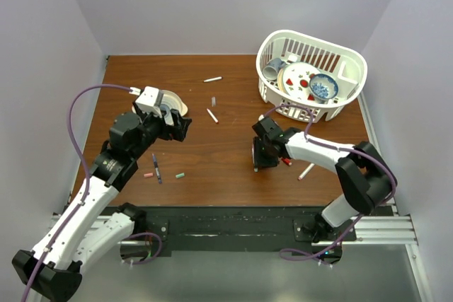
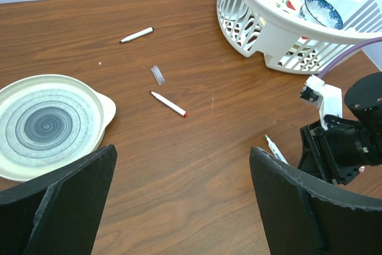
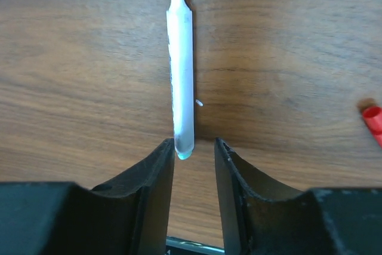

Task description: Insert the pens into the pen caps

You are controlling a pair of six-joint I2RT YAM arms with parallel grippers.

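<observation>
1. Pen [image 3: 181, 76] first: white barrel, green tip pointing away, flat on the bench [image 3: 286, 40], its blunt tail just at the mouth of my right claw [image 3: 194, 147].
2. That claw is narrowly parted and grips nothing yet. I straddle the tail so that closing should pinch the barrel squarely.
3. My left claw [image 2: 182, 150] hangs wide open and empty — free, I judge, to fetch a cap.
4. One red cap [image 3: 373, 120] lies near my right claw; the pink cap [image 1: 148, 175] and green cap [image 1: 180, 175] lie by my left arm.

Open tabletop [image 1: 226, 146] spans the middle, dotted with thin pens [image 1: 212, 115]; a white basket [image 1: 269, 88] blocks the far right corner, a plate [image 2: 51, 123] the left.
</observation>
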